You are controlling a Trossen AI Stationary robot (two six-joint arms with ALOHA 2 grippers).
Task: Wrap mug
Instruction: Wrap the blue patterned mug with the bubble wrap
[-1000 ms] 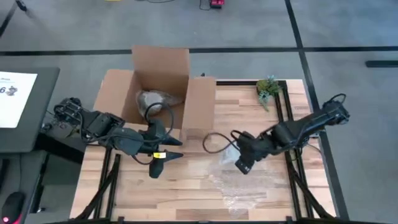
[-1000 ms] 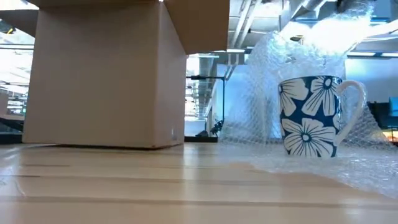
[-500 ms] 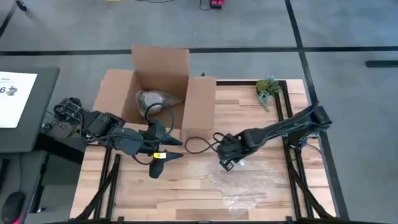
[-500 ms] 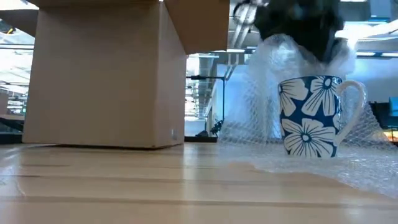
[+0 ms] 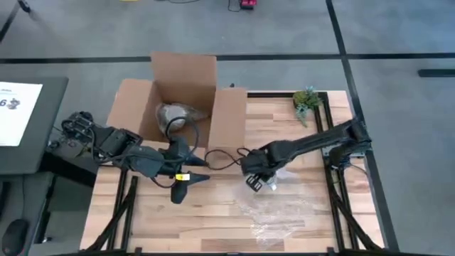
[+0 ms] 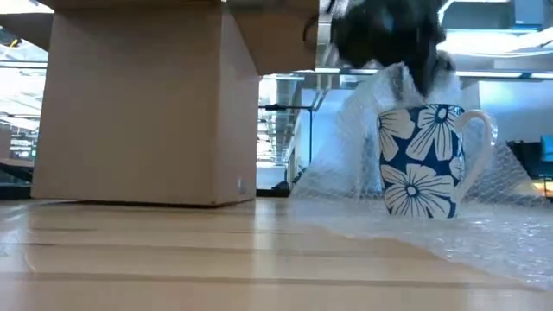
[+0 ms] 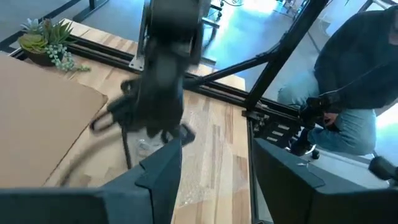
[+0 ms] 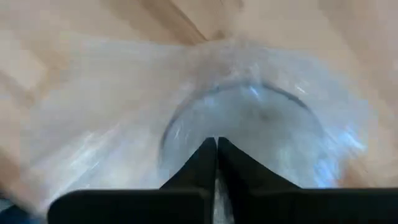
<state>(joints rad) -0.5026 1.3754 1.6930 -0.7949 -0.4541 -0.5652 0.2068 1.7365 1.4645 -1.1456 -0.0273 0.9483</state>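
You are draping wrap over the mug, right gripper pinched on the sheet directly above it; left gripper, spread wide, is waiting beside the cardboard box. Next: tuck the sheet down.

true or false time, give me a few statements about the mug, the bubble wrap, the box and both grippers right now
1. The mug lies on its side. False: it stands upright on the bubble wrap.
2. The right gripper is shut, with bubble wrap draped over the mug's rim in front of it. True.
3. The left gripper grips the mug's handle. False: it waits open beside the cardboard box, apart from the mug.
4. The cardboard box is open at the top. True.
5. A small plant sits at a far corner of the table. True.
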